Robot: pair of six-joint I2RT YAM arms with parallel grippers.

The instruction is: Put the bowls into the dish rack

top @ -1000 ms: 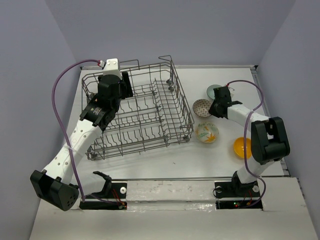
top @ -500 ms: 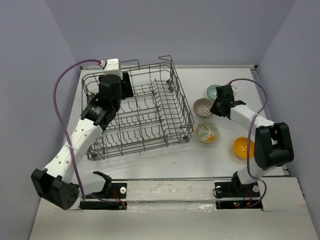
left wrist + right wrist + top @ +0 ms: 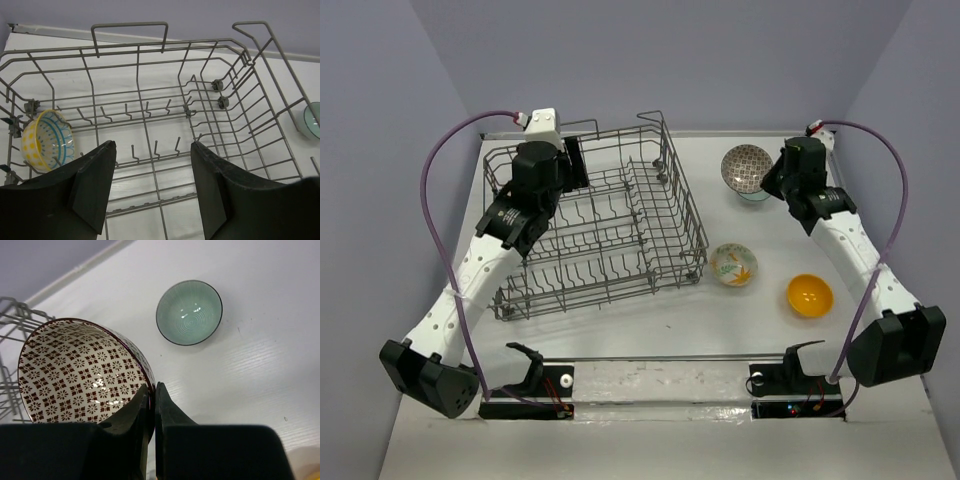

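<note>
Nearest, on the right of the white worktop (image 3: 650, 320), sits a plain orange-yellow bowl (image 3: 810, 295). A white leaf-patterned bowl (image 3: 733, 264) lies just beyond it. The large grey wire dish rack (image 3: 610, 230) fills the left side and holds a yellow floral bowl (image 3: 47, 140). The left claw (image 3: 152, 147) hangs over the rack, spread and empty. Far right, the right claw (image 3: 151, 390) is clenched on the rim of a brown-patterned bowl (image 3: 80, 370), held above a pale teal bowl (image 3: 189, 312). The bowls look glazed, so probably rigid, slick and breakable, and a pinch on the wall at the rim suits them.
</note>
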